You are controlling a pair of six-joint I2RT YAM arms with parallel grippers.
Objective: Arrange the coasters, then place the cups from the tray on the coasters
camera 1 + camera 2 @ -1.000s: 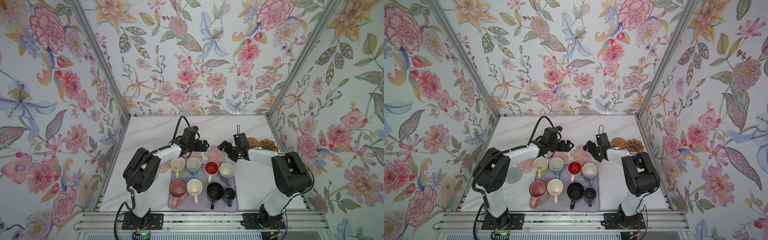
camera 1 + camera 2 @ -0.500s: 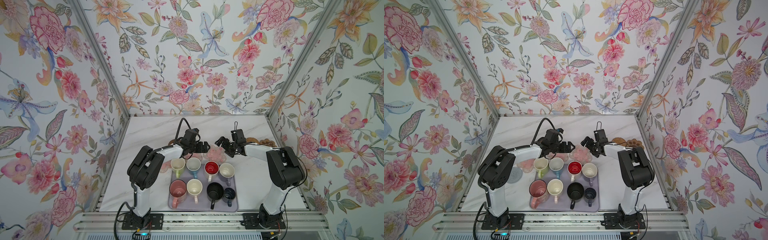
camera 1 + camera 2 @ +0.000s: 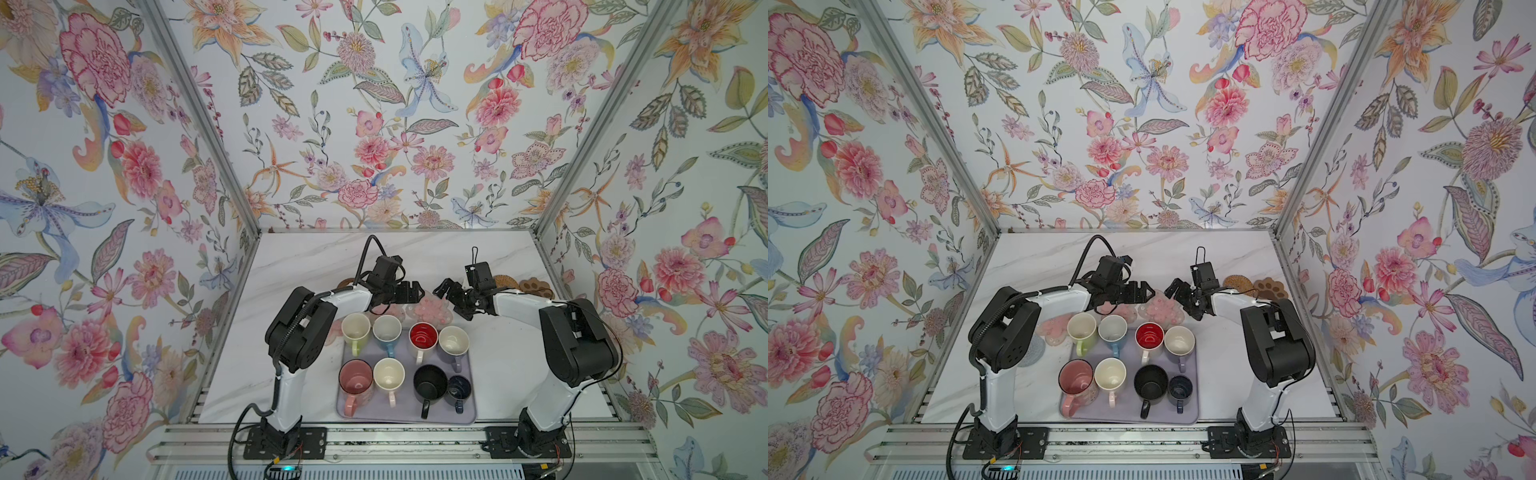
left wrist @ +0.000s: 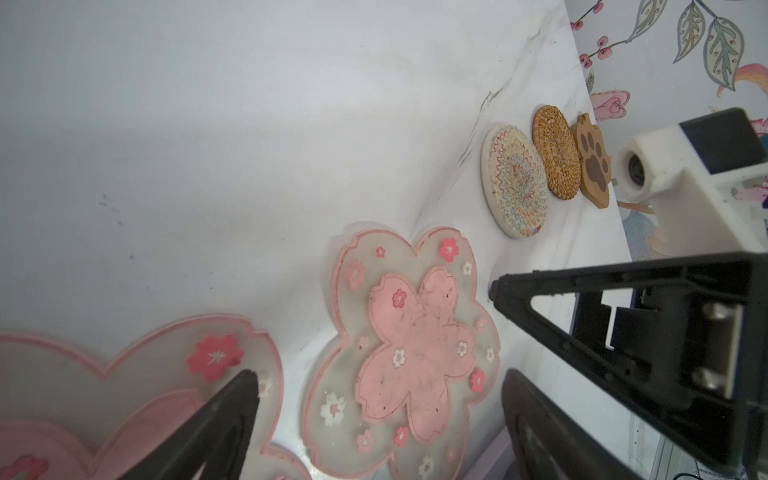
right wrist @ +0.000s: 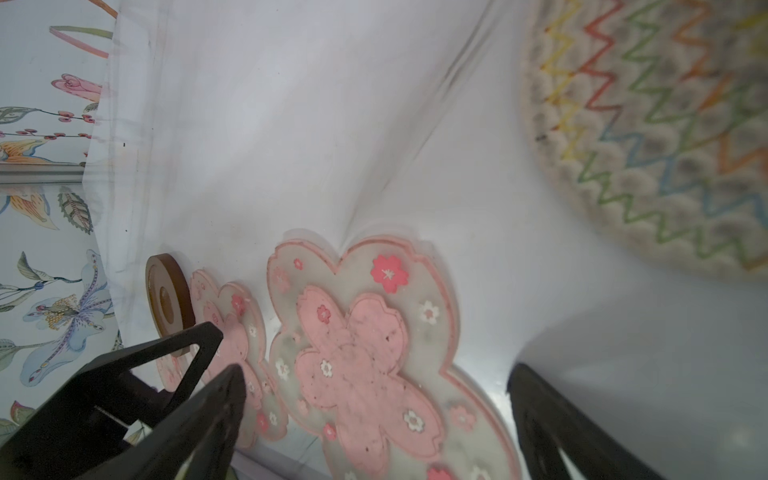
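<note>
Past the far edge of the tray, the left gripper and right gripper, jaws apart and empty, have come closer over the pink flower coaster. The cups wait on the tray.

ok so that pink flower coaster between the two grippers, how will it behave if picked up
The flower coaster lies flat on the table with a thin edge, so probably hard to get under. It looks like translucent rubbery plastic: likely light, perhaps slightly bendy. Being flat, it shouldn't roll or tip.
</note>
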